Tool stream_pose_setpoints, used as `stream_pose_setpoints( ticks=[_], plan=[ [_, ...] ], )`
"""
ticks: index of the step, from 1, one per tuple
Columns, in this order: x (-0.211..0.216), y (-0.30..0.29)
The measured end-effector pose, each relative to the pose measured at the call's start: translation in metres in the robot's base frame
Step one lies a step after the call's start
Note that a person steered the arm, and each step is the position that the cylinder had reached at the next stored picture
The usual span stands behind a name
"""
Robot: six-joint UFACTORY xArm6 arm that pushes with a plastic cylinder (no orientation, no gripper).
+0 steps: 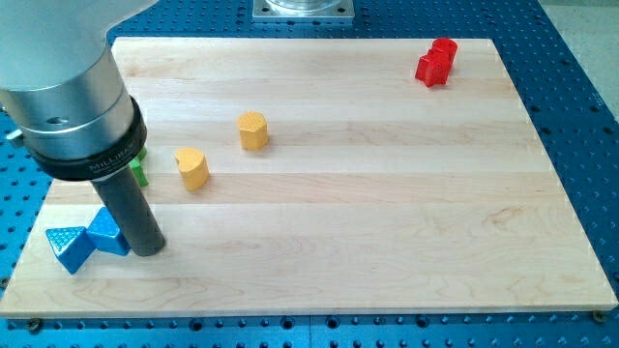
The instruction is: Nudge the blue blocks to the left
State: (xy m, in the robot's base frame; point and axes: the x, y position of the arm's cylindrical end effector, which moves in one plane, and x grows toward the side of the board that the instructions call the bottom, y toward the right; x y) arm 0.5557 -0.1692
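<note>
Two blue blocks sit at the view's bottom left of the wooden board. A blue triangular block lies nearest the left edge, and a second blue block touches it on its right. My tip rests on the board right against the right side of the second blue block. The dark rod and the arm's grey body rise from it toward the view's top left and hide part of that block.
Two yellow blocks stand left of centre: a heart-like one and a hexagonal one. A green block peeks out behind the rod. Two red blocks, a star-like one and a round one, sit near the top right corner.
</note>
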Motion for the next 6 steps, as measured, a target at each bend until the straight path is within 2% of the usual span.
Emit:
stream_pose_setpoints(
  ticks=[6],
  plan=[
    [-0.0008,0.0017]
  ],
)
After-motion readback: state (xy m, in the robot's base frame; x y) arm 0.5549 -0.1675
